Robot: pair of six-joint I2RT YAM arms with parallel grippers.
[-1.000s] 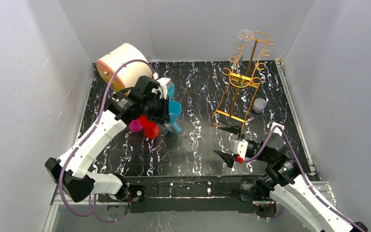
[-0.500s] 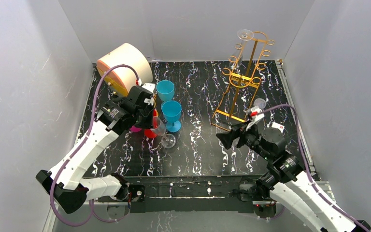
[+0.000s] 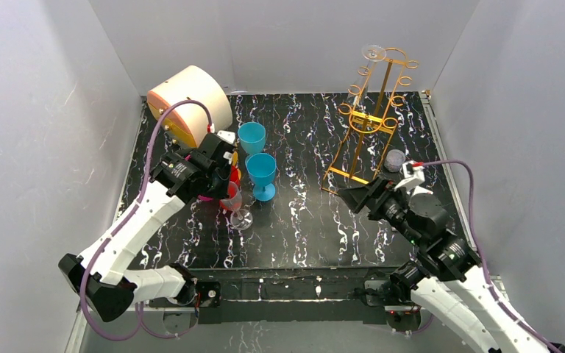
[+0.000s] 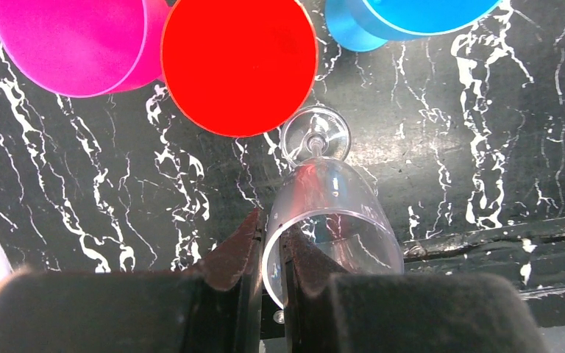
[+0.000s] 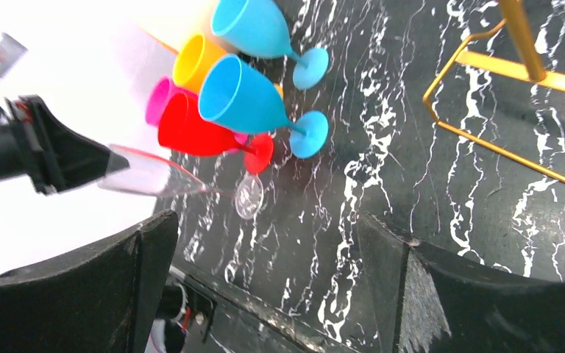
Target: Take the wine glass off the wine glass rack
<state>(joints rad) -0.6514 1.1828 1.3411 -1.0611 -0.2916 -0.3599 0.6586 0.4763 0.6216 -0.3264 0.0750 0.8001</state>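
Observation:
The gold wire wine glass rack (image 3: pixel 371 121) stands at the back right; its post and base wire show in the right wrist view (image 5: pixel 522 40). A clear wine glass hangs upside down from a top hook, foot (image 3: pixel 373 51) uppermost. My left gripper (image 3: pixel 224 187) is shut on the rim of another clear wine glass (image 4: pixel 331 213), one finger inside the bowl and one outside. That glass is tilted with its foot (image 3: pixel 241 219) at the table. My right gripper (image 3: pixel 349 197) is open and empty, just in front of the rack's base.
Two blue glasses (image 3: pixel 261 170), a red one (image 4: pixel 239 66), a pink one (image 4: pixel 70 44) and a yellow one (image 5: pixel 195 59) stand clustered at the left. A cream and orange drum (image 3: pixel 187 103) lies at the back left. A small clear glass (image 3: pixel 393 159) sits beside the rack. White walls enclose the table.
My left gripper has drawn back toward the near left with the clear glass. My right gripper, still open, has lifted and swung up toward the rack's base.

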